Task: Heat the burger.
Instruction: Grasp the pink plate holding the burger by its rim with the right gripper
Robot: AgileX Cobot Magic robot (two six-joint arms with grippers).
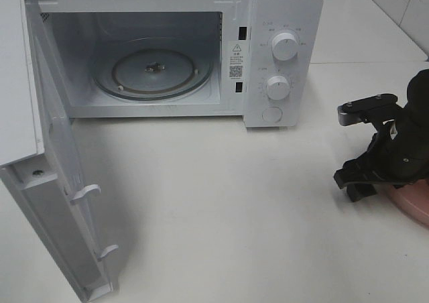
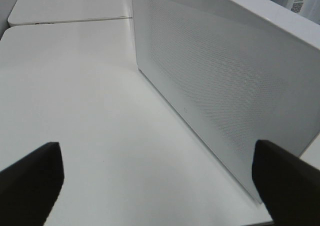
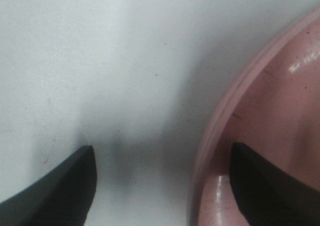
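The burger is out of view in every frame. A round pink plate (image 1: 412, 202) sits at the table's right edge, mostly hidden under my right arm. My right gripper (image 1: 358, 186) is down at the plate's left rim. In the right wrist view the right gripper (image 3: 162, 186) is open, one finger over the pink plate (image 3: 280, 101) and the other over bare table, with the rim between them and untouched. My left gripper (image 2: 157, 181) is open and empty above the table, beside a perforated white wall of the microwave (image 2: 225, 71).
The white microwave (image 1: 281, 21) stands at the back with its door (image 1: 60, 202) swung wide open toward the front left. Its glass turntable (image 1: 154, 72) carries nothing. Two dials and a button are on its right panel.
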